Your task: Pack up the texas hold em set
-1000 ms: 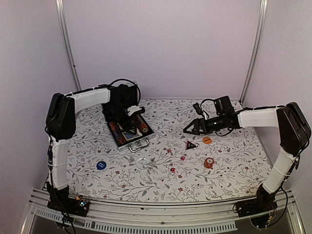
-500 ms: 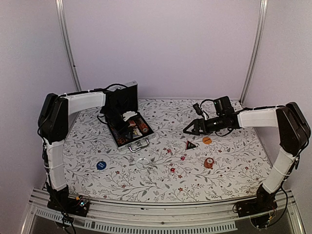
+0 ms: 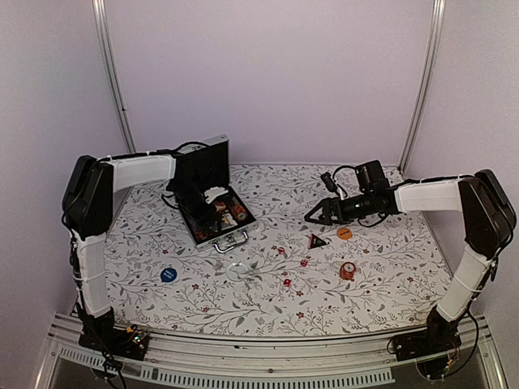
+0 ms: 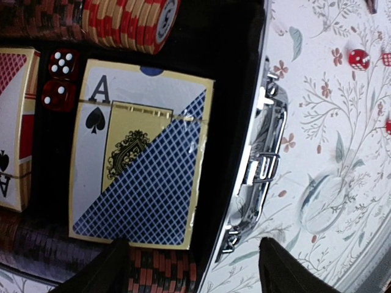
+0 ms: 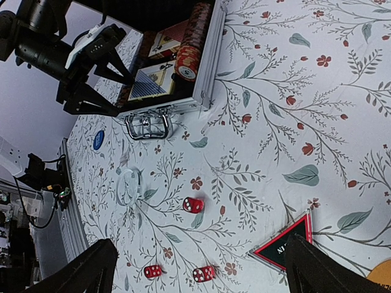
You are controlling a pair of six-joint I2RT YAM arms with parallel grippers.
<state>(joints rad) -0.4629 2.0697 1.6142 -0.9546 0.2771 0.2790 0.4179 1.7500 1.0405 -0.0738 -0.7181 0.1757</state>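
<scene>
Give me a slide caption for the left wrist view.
Left gripper, open, over the open case: blue card deck, two red dice, chip row.

The open briefcase (image 3: 212,158) sits left on the tabletop (image 3: 365,275), card decks (image 4: 140,159) and chip rows (image 4: 131,24) inside; the triangular token (image 3: 318,241) and loose dice (image 5: 193,205) lie to its right.

We are looking into a robotics laboratory test cell. Plain pale walls (image 3: 268,81) are enclosing the table on three sides, and we are seeing thin metal poles (image 3: 112,81) standing in the back corners. An aluminium rail (image 3: 268,361) is running along the near edge, carrying the left arm (image 3: 87,267) and the right arm (image 3: 466,279). Loose cables (image 3: 347,172) are hanging from them, and a floral cloth (image 3: 268,300) is covering the table.
</scene>
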